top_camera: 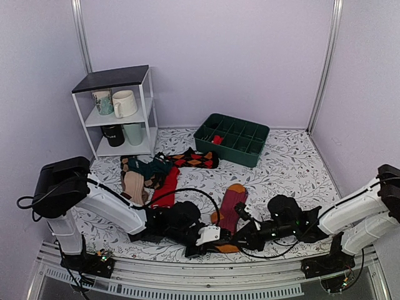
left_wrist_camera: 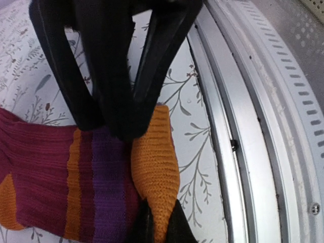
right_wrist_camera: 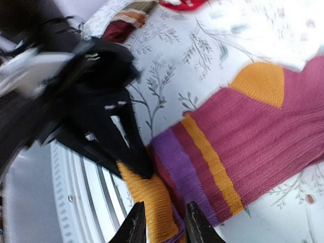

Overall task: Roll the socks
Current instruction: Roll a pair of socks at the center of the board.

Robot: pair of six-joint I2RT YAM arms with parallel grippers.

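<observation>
A maroon sock (top_camera: 232,203) with purple and orange stripes lies flat near the table's front, its orange cuff (top_camera: 227,248) at the front edge. My left gripper (top_camera: 214,241) comes in from the left and is shut on that orange cuff (left_wrist_camera: 154,172); in the left wrist view the left gripper (left_wrist_camera: 160,208) pinches the knit at its tip. My right gripper (top_camera: 241,240) meets it from the right. In the right wrist view the right gripper (right_wrist_camera: 163,207) has its fingers apart with the orange cuff (right_wrist_camera: 152,202) between them. The striped sock body (right_wrist_camera: 263,131) stretches away toward the back.
A pile of other socks lies at mid-left: a red one (top_camera: 165,187), an argyle one (top_camera: 194,158), teal (top_camera: 153,167) and brown striped (top_camera: 134,184). A green divided tray (top_camera: 215,122) stands at the back. A white shelf (top_camera: 150,100) with mugs is back left. A metal rail (left_wrist_camera: 253,126) runs beside the cuff.
</observation>
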